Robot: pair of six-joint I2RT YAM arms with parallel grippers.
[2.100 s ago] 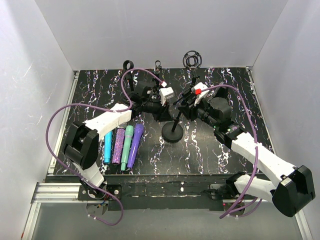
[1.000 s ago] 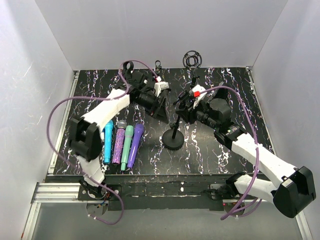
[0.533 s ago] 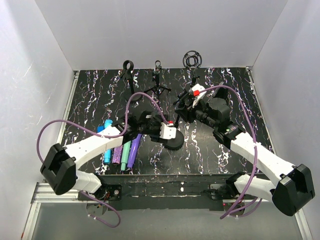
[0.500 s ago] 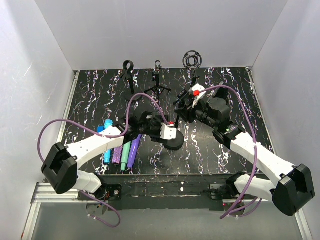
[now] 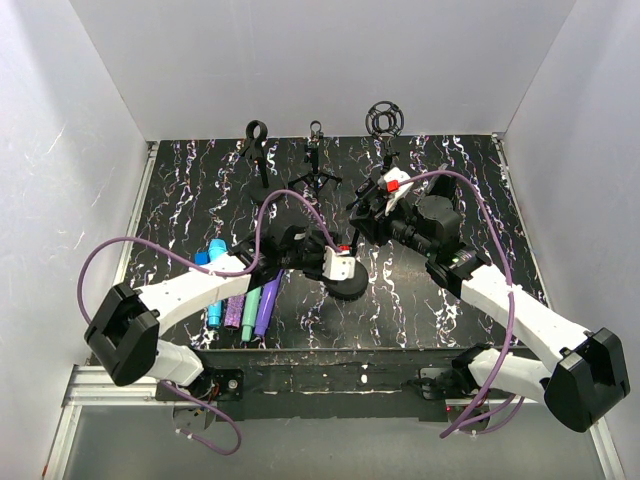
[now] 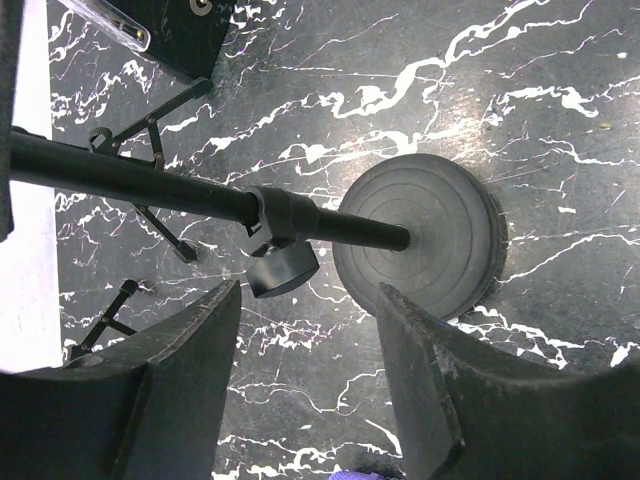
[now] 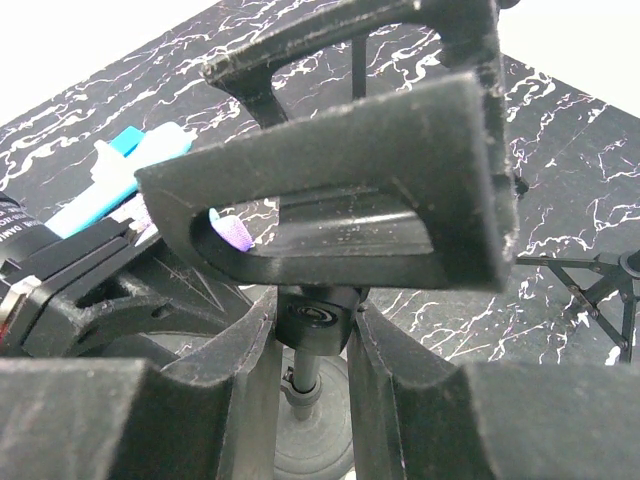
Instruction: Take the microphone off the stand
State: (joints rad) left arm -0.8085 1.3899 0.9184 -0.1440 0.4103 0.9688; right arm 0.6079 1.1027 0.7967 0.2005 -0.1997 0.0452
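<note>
The left gripper (image 6: 310,300) has just turned toward the foot of the stand (image 6: 440,230), jaws spread over the pole (image 6: 150,185). Four microphones (image 5: 250,308) lie beside it. Farther, the right gripper (image 7: 318,330) pinches the stand under its clip (image 7: 300,160), which seems already empty.

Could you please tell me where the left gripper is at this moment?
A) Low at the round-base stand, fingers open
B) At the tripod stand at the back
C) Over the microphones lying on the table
A: the left wrist view shows the left gripper open and empty, pointing at the foot of the stand, right by the knob on its pole.
</note>
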